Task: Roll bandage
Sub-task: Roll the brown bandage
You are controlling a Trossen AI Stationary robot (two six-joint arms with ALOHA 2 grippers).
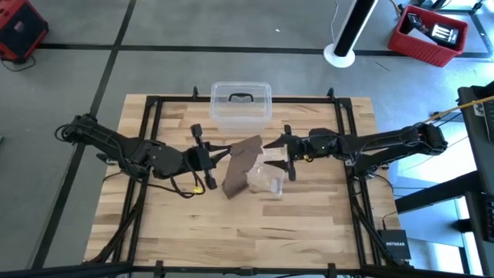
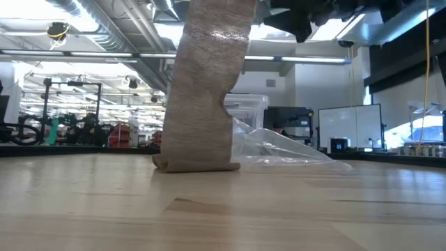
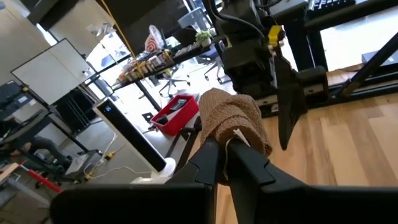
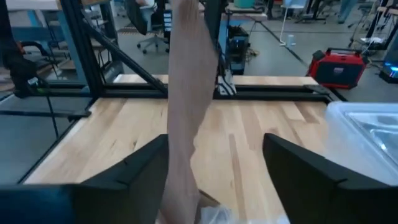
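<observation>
left gripper [image 3: 225, 149] clenching on upper end of bandage [image 3: 233, 118], lifting it off tabletop [image 1: 309, 224] | bandage hanging down between both grippers, lower end touching tabletop beside clear plastic bag [image 2: 286, 150] | right gripper [image 4: 214, 168] fingers spread wide, bandage hanging between them, not gripped | clear box [image 1: 241, 104] sitting beyond both grippers

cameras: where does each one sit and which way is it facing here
High: overhead, straight down; both arms meet at the bandage.
Low: tabletop height, level across; bandage hanging, bag beside it.
Left wrist: along left end effector, shut on the bandage; right arm beyond.
Right wrist: between open right end effector fingers, bandage between them.
All four share the bandage.
</observation>
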